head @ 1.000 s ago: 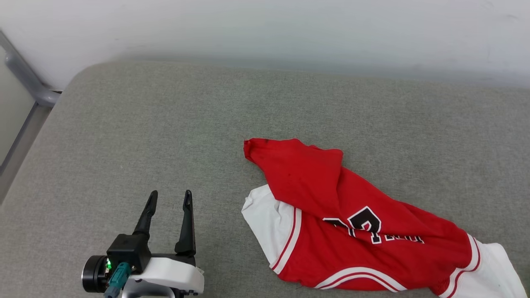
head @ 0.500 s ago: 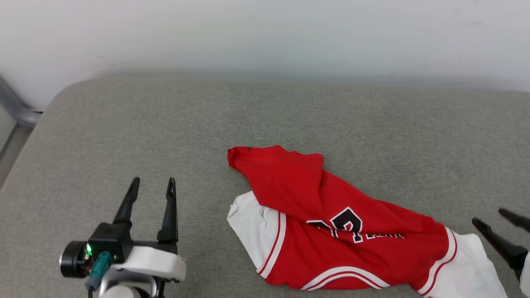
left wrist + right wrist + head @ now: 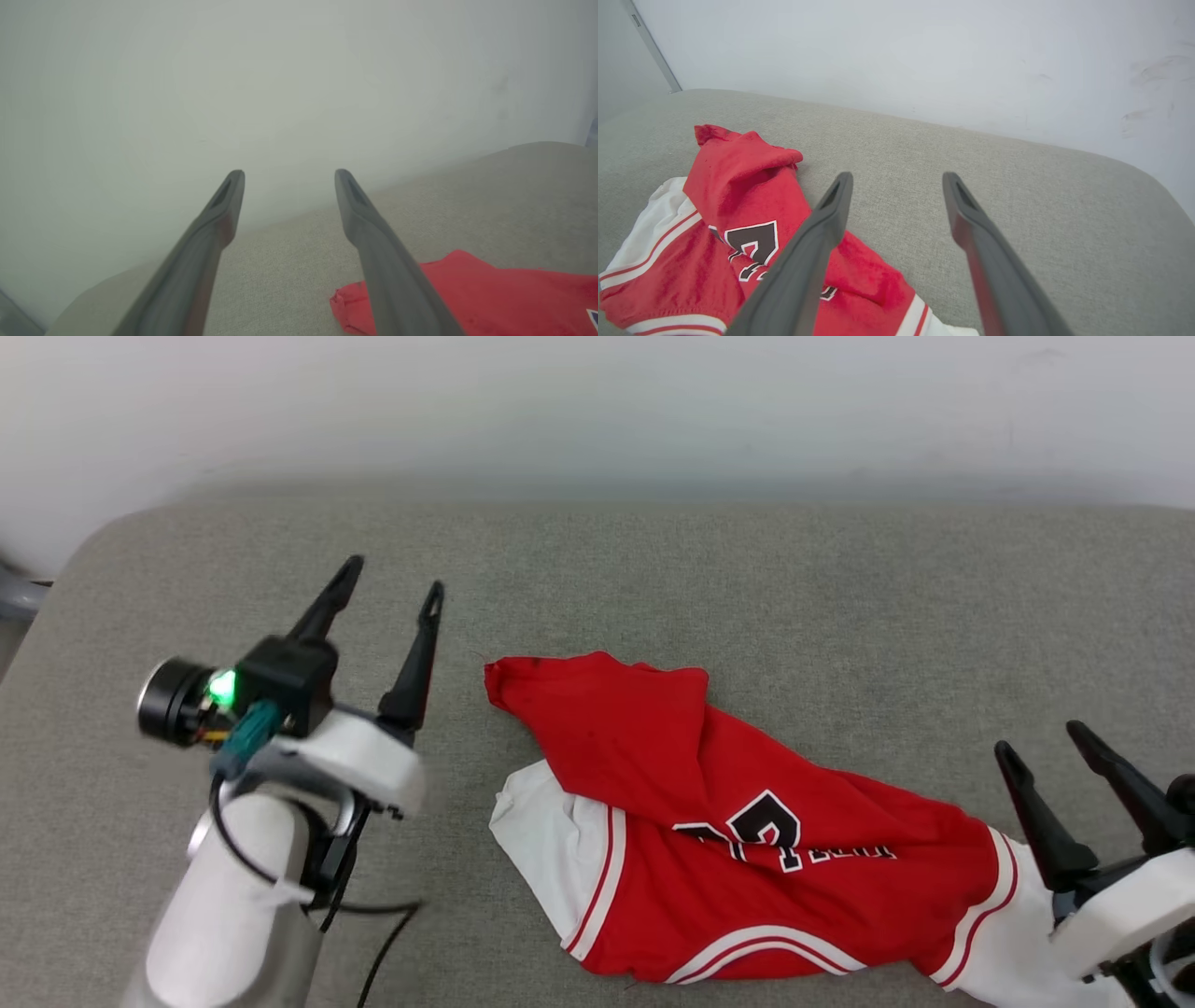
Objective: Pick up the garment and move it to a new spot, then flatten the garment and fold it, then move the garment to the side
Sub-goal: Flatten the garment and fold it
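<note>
The garment (image 3: 709,812), a red jersey T-shirt with white sleeves and black lettering, lies crumpled on the grey cushion (image 3: 747,588), with its hem corner folded over toward the upper left. It also appears in the left wrist view as a red corner (image 3: 490,294) and in the right wrist view (image 3: 733,200). My left gripper (image 3: 392,577) hovers open, just left of the garment's upper corner, empty. At the lower right, my right gripper (image 3: 1041,735) stands open over the white sleeve, its fingers (image 3: 822,233) apart and holding nothing.
A pale wall (image 3: 597,401) runs behind the cushion. A grey metal frame (image 3: 19,597) shows at the far left edge. Bare cushion lies beyond and left of the garment. The cushion's rounded right corner (image 3: 1148,186) shows in the right wrist view.
My left arm has risen and moved forward toward the garment's upper corner. My right gripper has come into view at the lower right, open. The camera has shifted, sliding the scene leftward.
</note>
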You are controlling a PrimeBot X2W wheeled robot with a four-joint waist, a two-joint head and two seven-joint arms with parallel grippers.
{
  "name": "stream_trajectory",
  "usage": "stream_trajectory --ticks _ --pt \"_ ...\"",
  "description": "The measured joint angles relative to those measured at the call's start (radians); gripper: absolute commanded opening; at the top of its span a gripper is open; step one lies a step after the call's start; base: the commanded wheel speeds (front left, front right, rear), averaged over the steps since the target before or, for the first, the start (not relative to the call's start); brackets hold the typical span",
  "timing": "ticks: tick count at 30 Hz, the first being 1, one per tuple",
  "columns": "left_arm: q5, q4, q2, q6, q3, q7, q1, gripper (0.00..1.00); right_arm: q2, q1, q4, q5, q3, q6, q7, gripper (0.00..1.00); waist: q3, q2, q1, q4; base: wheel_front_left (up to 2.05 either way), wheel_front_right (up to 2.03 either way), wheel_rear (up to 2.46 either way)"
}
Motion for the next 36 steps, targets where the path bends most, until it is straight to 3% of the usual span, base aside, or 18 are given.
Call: stream_trajectory --ticks 7,15,21,25,36 --pt "-0.267 0.031 0.141 -0.001 -0.242 0.307 -0.164 1.0 0.102 0.0 0.013 -0.096 0.002 0.0 -0.036 1.0 0.042 0.0 0.0001 -0.015 0.0 0.0 0.0" --pt "-0.547 0.044 0.269 -0.001 -0.475 0.696 -0.293 1.0 0.137 -0.025 0.055 -0.115 0.018 0.0 -0.05 1.0 0.082 0.0 0.0001 -0.038 0.0 0.0 0.0" --pt "-0.675 0.036 0.337 -0.001 -0.645 0.9 -0.36 1.0 0.144 -0.053 0.088 -0.122 0.039 0.0 -0.058 1.0 0.111 0.0 0.0001 -0.058 0.0 0.0 0.0" --pt "-0.712 0.057 0.365 -0.001 -0.733 0.947 -0.389 1.0 0.15 -0.077 0.103 -0.122 0.055 0.0 -0.067 1.0 0.131 0.0 0.0001 -0.073 0.0 0.0 0.0" --pt "-0.766 0.198 0.358 -0.004 -0.884 0.906 -0.442 1.0 0.164 -0.124 0.143 -0.132 0.088 0.0 -0.084 1.0 0.182 0.0 0.0 -0.103 0.0 0.0 0.0"
